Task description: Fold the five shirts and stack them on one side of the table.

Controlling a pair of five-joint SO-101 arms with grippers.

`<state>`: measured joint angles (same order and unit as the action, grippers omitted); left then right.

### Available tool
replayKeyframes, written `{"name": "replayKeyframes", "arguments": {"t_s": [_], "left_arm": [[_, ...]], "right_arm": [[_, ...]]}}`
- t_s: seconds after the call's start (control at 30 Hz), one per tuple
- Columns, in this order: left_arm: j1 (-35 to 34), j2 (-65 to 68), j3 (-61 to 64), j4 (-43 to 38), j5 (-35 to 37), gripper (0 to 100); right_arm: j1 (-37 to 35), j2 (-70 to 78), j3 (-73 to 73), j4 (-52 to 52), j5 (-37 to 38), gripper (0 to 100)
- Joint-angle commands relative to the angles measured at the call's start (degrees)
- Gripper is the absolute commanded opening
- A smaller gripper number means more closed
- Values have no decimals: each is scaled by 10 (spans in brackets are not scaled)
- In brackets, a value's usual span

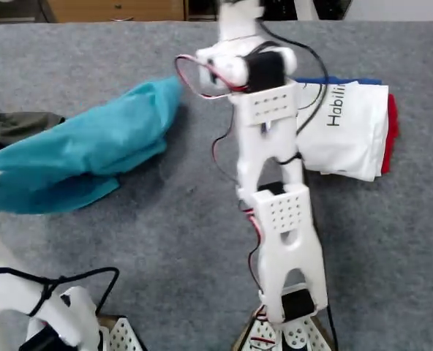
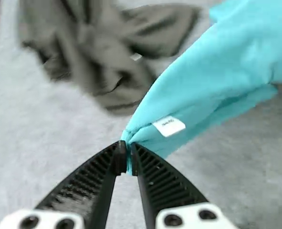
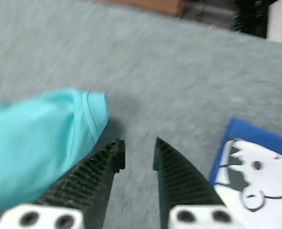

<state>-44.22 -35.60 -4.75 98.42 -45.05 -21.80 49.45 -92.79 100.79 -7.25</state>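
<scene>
— Nearest: left hand (image 2: 125,157). Report its status.
— Jaws were together, clamped on a bunched edge of the teal shirt (image 2: 217,81), just beside the small white label (image 2: 168,126).
— Position of the teal shirt?
— It ran from the left hand across the left half of the grey tabletop (image 1: 165,241), loosely gathered and not folded. Its far end lay near the middle of the tabletop, close to the right hand (image 3: 138,145).
— Right hand status?
— Jaws stood slightly apart and held nothing. It hung above bare tabletop, between the teal shirt's end and the stack (image 1: 363,164).
— Describe the stack.
— It sat folded on the right side of the tabletop. A white shirt (image 1: 348,117) with print lay on top, a blue shirt (image 1: 355,80) showed beneath at the far edge, and a red shirt (image 1: 393,124) showed at the outer edge. From above, the right arm (image 1: 275,183) crossed in front of its inner edge.
— Remaining items?
— One olive-grey shirt (image 1: 12,124) lay crumpled at the left edge, beyond the teal shirt and just beside it.
</scene>
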Motion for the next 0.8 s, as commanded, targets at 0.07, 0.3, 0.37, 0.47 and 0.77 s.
{"name": "replayKeyframes", "arguments": {"t_s": [0.07,0.3,0.37,0.47,0.77], "left_arm": [[-62,15,81,-148,84,20],[-84,16,252,-305,121,20],[-85,16,274,-321,121,20],[-85,16,281,-324,123,20],[-82,22,287,-326,124,20]], "right_arm": [[-90,-38,39,16,122,94],[-175,-34,223,11,278,95],[-183,-23,284,-18,283,96],[-183,7,346,-83,280,96],[-193,119,307,-227,280,94]]}}
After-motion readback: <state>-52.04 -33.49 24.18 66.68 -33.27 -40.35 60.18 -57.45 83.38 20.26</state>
